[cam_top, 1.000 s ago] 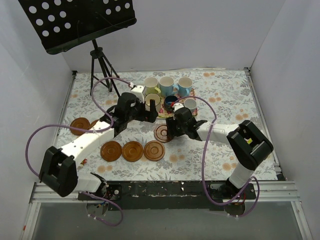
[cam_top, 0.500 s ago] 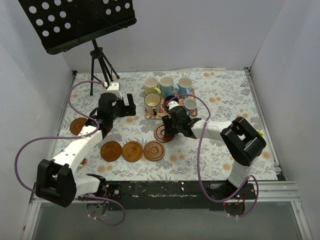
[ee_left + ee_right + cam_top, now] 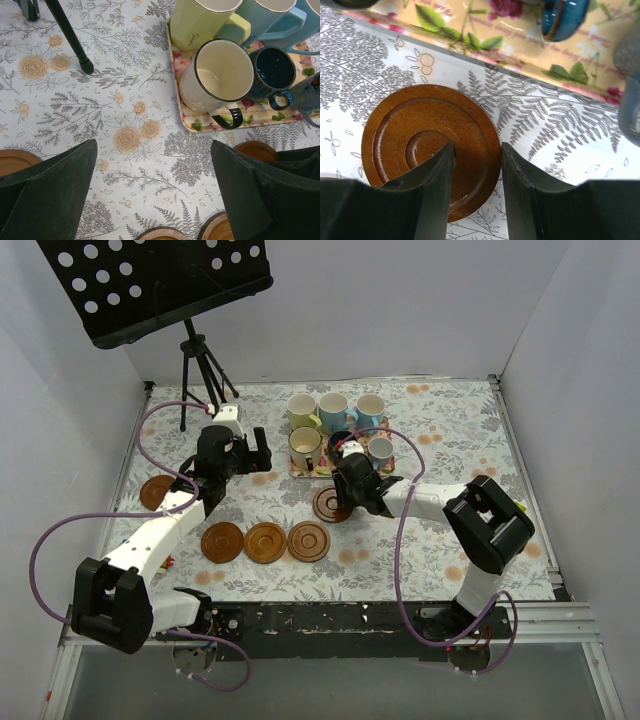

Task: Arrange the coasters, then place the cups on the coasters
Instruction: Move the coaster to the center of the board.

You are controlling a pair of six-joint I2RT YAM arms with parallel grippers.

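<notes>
I read the right gripper (image 3: 477, 147) with its jaws a narrow gap apart, over the near half of one coaster (image 3: 395, 145). That coaster lies flat on the counter (image 3: 560, 165), just beside the tray (image 3: 485, 30). The jaws grip the coaster. The left gripper (image 3: 152, 145) is spread wide above the counter. The cups (image 3: 220, 75) stand on the tray. A row of coasters (image 3: 265, 541) lies nearer the arm bases.
</notes>
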